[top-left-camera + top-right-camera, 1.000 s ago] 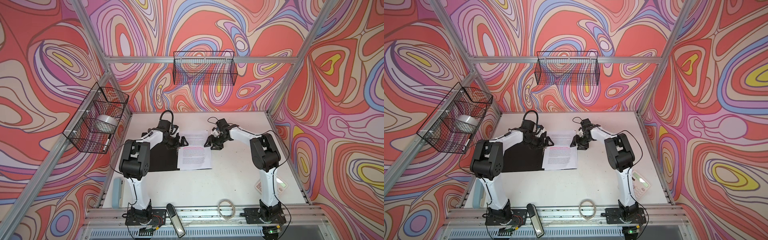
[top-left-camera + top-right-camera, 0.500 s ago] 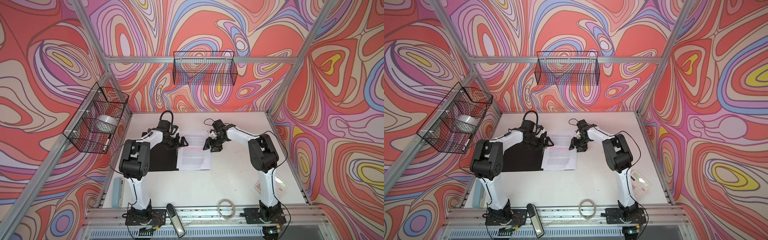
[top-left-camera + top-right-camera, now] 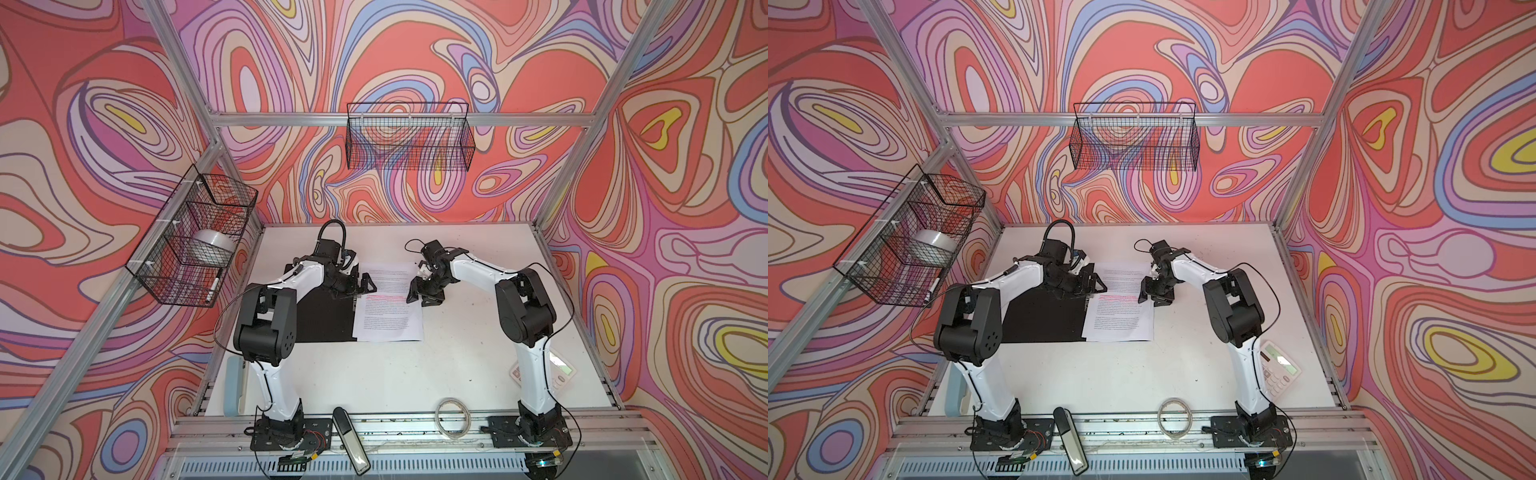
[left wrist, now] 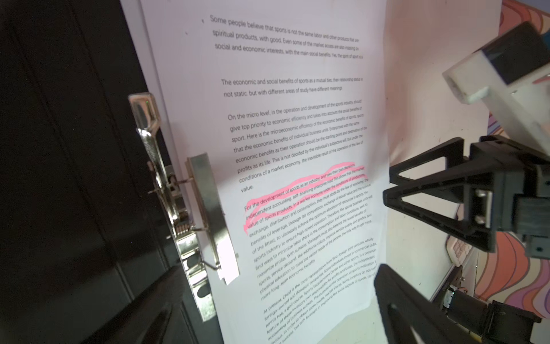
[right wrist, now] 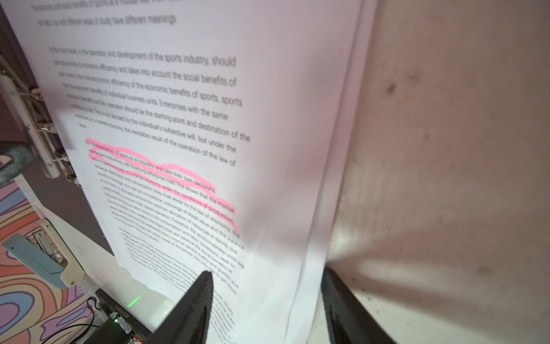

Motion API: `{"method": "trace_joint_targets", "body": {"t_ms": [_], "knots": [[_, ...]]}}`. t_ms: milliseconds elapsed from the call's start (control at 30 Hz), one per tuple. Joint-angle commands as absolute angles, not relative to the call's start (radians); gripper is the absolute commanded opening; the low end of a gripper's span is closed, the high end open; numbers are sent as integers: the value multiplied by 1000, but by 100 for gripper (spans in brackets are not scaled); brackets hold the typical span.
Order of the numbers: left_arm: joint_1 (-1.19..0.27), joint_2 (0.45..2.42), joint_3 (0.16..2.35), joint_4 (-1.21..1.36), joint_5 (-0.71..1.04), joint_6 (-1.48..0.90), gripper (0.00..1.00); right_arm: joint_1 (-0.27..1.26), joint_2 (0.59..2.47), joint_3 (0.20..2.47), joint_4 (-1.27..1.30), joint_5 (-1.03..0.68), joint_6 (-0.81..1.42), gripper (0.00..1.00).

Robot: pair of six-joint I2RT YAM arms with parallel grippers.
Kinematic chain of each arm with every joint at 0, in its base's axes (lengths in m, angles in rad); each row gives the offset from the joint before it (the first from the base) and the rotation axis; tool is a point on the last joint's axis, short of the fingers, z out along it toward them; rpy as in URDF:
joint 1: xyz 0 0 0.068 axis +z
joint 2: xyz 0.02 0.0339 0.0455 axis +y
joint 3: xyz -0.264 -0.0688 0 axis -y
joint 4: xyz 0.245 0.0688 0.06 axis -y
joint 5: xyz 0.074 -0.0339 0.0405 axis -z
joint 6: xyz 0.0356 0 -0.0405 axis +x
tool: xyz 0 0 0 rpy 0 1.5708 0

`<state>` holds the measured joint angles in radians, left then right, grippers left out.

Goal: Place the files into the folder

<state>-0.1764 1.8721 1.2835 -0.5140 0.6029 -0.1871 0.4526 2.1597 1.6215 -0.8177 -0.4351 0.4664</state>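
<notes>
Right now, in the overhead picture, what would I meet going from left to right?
In a top view: wire basket on the left wall → folder, open with its black inside up → files → right gripper at their edge → calculator.

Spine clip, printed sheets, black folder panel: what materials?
Silver spine clip: metal, polished, given bright glints and a visible spring. White printed sheets: thin matte paper; layered edges show. Black folder panel: likely matte plastic or coated board; faint ridges, can't tell which.
</notes>
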Motion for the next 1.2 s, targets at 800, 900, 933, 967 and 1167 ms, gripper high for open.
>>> {"method": "trace_joint_targets", "body": {"t_ms": [800,900,933,967,1167], "knots": [[-175,1852,1221,-546,578,-173,100,493,2068,1551,-805,-445,483,63],[-175,1850,1216,-545,584,-175,100,498,2063,1549,-798,-456,486,63],[-175,1851,1215,-545,586,-175,100,500,2065,1551,-793,-463,486,63],[-175,1851,1215,-546,589,-175,100,502,2068,1554,-789,-470,488,63],[-175,1853,1213,-547,597,-175,100,508,2092,1577,-795,-467,483,63]]}}
